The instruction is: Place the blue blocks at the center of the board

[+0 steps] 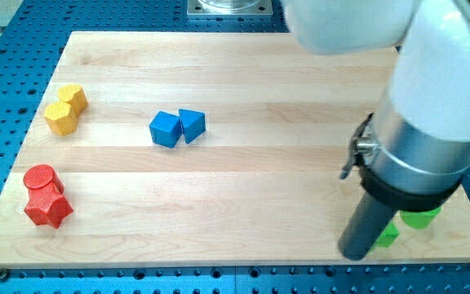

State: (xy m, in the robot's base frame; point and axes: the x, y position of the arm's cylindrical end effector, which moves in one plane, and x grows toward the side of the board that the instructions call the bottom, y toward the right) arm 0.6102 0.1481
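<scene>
Two blue blocks sit touching each other left of the board's middle: a blue cube [166, 129] and a blue triangular block [192, 124] on its right. My rod comes down at the view's lower right, and my tip [355, 254] rests near the board's bottom edge, far to the right of the blue blocks and not touching them. The white and grey arm body [431, 122] fills the view's right side.
Two yellow blocks [65, 109] sit at the upper left. A red cylinder [42, 179] and a red star-like block [49, 207] sit at the lower left. Green blocks [419, 217] lie partly hidden behind the rod at the lower right. The wooden board [259, 82] lies on a blue perforated table.
</scene>
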